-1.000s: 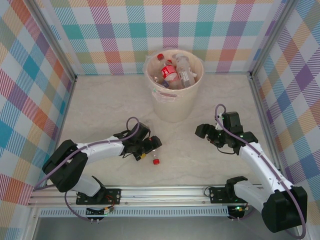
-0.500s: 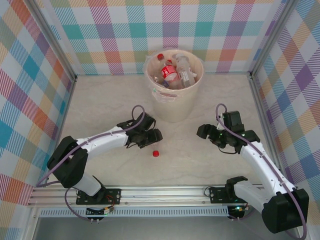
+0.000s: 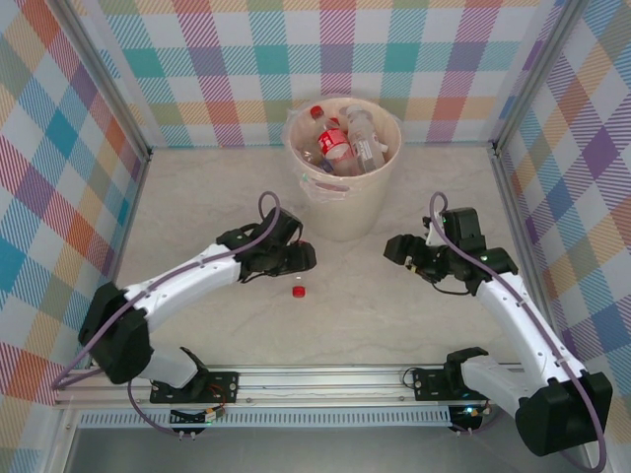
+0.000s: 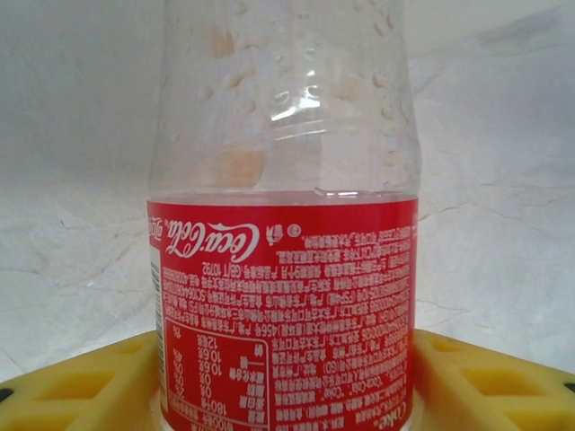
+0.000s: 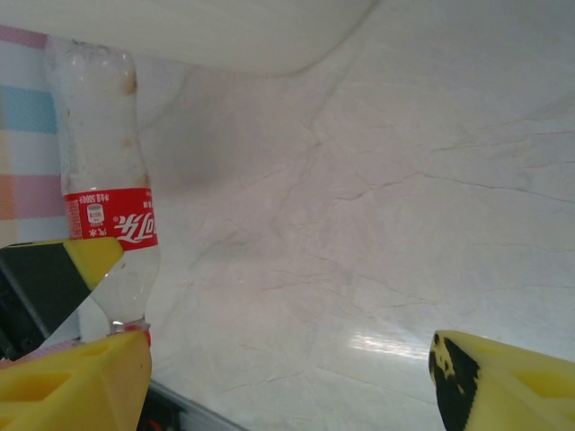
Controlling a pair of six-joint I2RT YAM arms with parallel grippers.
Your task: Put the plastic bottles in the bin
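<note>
My left gripper (image 3: pixel 299 258) is shut on a clear plastic bottle (image 4: pixel 283 269) with a red label, its yellow fingers (image 4: pixel 81 386) pressing both sides of the label. It holds the bottle just in front of the cream bin (image 3: pixel 345 202), slightly left of it. Several more bottles (image 3: pixel 343 138) lie inside the bin. In the right wrist view the same held bottle (image 5: pixel 103 180) hangs neck down at the left, under the bin's base (image 5: pixel 225 36). My right gripper (image 3: pixel 400 250) (image 5: pixel 287 386) stands open to the bin's front right, with nothing between its fingers.
A red cap (image 3: pixel 298 292) sits on the neck of the held bottle, just below my left gripper. Checkered walls (image 3: pixel 59 177) close the table on three sides. An aluminium rail (image 3: pixel 315 379) with both arm bases runs along the near edge.
My left gripper closed on the bottle and carried it up and back toward the bin. The red cap moved with it a little toward the bin. The right gripper edged slightly back.
</note>
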